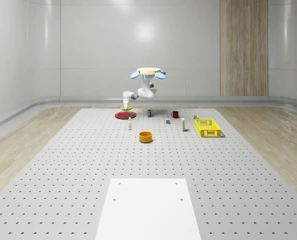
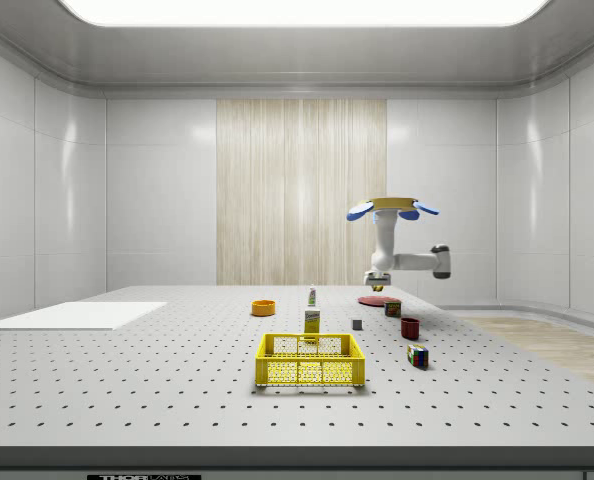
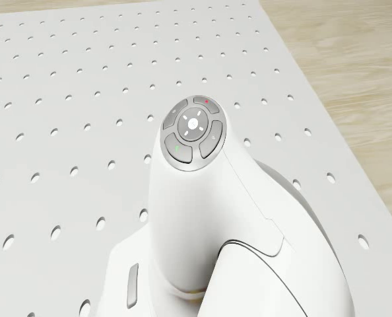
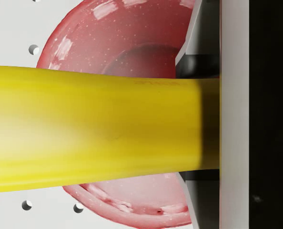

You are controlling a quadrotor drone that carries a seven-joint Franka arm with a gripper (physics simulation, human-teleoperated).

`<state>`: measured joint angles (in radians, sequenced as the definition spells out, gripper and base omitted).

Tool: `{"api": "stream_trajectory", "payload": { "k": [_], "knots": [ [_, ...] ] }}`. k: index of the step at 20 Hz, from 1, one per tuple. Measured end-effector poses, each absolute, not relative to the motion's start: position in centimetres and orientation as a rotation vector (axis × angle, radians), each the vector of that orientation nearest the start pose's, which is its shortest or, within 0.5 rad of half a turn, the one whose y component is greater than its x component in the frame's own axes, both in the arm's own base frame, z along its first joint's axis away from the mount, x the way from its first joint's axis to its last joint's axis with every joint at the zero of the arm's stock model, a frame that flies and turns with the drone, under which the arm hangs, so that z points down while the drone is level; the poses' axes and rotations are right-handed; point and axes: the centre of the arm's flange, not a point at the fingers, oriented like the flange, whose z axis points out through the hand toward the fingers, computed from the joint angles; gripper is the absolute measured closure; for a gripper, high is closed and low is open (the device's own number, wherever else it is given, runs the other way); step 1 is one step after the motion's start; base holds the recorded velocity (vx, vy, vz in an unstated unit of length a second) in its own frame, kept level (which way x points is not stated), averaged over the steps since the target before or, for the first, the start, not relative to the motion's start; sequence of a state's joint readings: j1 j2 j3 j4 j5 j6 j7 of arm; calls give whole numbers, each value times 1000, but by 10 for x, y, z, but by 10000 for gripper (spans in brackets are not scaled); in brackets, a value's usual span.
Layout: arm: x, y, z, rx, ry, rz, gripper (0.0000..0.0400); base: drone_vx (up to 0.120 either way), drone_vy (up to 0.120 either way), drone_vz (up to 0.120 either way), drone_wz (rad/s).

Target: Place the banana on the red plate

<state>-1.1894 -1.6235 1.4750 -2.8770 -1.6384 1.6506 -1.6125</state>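
arm [image 1: 144, 93] bent, hand [image 1: 124, 105] seemingly down

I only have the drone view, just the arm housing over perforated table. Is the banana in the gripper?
Observer: Yes. In the wrist view the banana sits between the fingers of the gripper.
Operator: Over the plate?
Observer: The red plate lies directly beneath the banana in the wrist view.
Operator: Touching it?
Observer: No. In the whole-scene view the banana hangs just above the plate.
Operator: Drone landed?
Observer: No, the drone hovers above the table, beside the plate.
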Motion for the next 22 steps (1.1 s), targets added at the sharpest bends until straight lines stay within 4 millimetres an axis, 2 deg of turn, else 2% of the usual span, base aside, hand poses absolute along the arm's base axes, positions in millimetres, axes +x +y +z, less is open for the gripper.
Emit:
{"api": "stream_trajectory", "payload": {
  "k": [3, 6, 19, 22],
  "knots": [
    [307, -3, 466, 12, 10, -2537, 200, 0, -107, 0, 0],
    [307, -3, 470, 12, 10, -2535, 200, 0, 0, 0, 0],
    [307, -4, 516, 13, 10, -2535, 200, 0, 0, 0, 0],
    [307, -3, 521, 9, 7, -2557, 103, 0, 0, 0, 0]
  ]
}}
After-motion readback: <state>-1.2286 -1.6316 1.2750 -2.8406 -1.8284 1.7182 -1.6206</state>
